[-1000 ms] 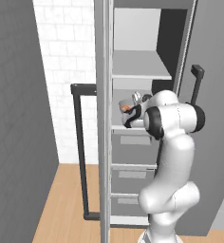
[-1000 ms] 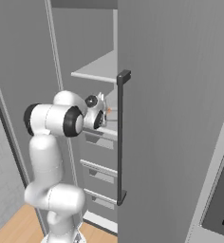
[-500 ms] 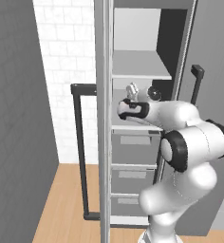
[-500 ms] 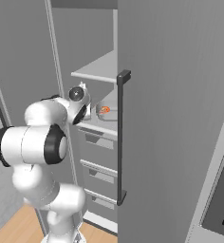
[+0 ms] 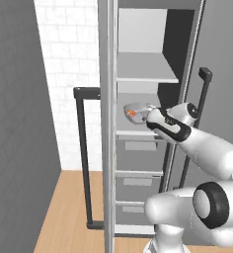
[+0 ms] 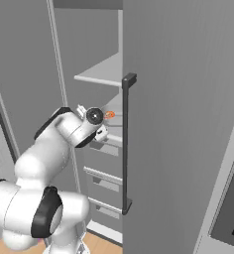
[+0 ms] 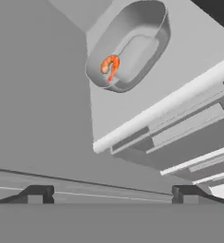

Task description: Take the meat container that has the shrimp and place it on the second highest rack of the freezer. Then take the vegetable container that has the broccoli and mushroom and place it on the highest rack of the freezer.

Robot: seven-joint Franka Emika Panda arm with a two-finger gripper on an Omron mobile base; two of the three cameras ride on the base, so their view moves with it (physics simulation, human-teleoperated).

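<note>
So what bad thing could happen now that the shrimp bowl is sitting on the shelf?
The bowl with the shrimp sits on the second highest rack, and the open gripper is clear of it. The arm reaches between the freezer frame and its door, so pulling back might clip an edge. A bump to the rack could perhaps slide the bowl.

I can read no text, label, brand, number or sign anywhere before me. The surfaces I face are plain and unmarked in all my views.
</note>
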